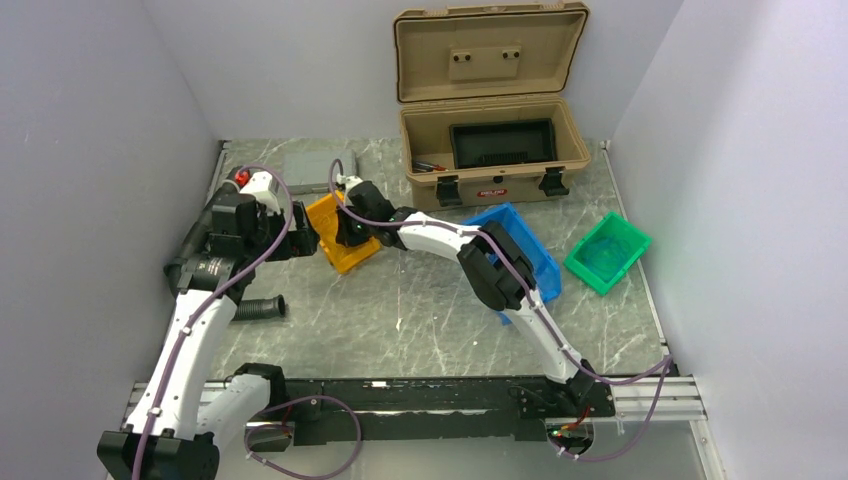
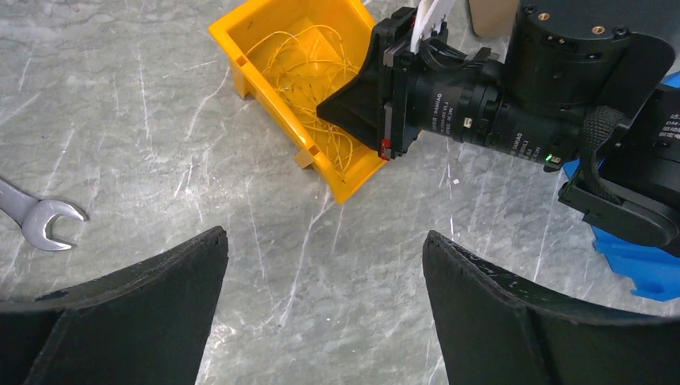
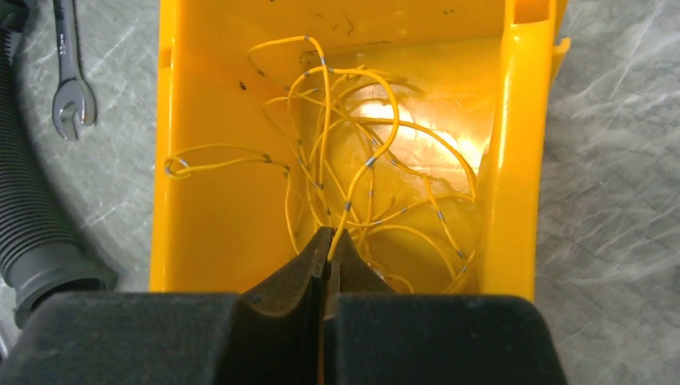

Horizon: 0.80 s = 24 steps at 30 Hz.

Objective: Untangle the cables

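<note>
A grey stone table [image 1: 420, 330] is sitting between white walls [image 1: 100, 150]; the yellow bin [image 3: 216, 224] is holding the cables [image 3: 370, 161] in a loose knot; the right gripper [image 3: 327, 245] is pinching one strand, which is running straight ahead from its tips; the left gripper [image 2: 325, 237] is hanging wide open just beside the bin.

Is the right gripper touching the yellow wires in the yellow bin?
Touching. In the right wrist view, the right gripper is shut on a yellow wire that enters between its fingertips.
</note>
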Tool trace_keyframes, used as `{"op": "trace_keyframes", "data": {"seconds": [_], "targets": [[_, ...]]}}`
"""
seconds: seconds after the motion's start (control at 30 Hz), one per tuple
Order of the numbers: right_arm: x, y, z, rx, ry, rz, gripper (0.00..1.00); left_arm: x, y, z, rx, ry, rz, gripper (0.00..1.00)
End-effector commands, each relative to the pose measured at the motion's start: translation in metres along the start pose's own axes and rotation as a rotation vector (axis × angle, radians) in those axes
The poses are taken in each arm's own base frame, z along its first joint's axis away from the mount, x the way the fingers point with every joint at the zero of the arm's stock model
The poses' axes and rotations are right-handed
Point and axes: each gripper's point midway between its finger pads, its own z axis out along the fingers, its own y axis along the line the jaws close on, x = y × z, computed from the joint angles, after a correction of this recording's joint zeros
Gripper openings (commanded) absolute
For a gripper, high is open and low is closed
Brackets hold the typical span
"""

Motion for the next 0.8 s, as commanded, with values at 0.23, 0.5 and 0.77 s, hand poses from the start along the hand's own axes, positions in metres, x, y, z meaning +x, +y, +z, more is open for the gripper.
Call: {"op": "trace_keyframes", "data": {"seconds": [0.23,0.5,0.77], "targets": [[-0.076,0.026,-0.072,0.057,-0.148,-0.083,0.3,0.0,-0.006,-0.005,0.044,-0.048,-0.011,0.99],[-0.095,0.034,-0.14,0.058,-0.228,-0.097,0.77,-0.003,-0.01,-0.01,0.07,-0.085,-0.011,0.99],[-0.104,0.027,-0.228,0.087,-0.347,-0.094,1.0,0.003,-0.026,-0.009,0.162,-0.089,-0.042,1.0]]}}
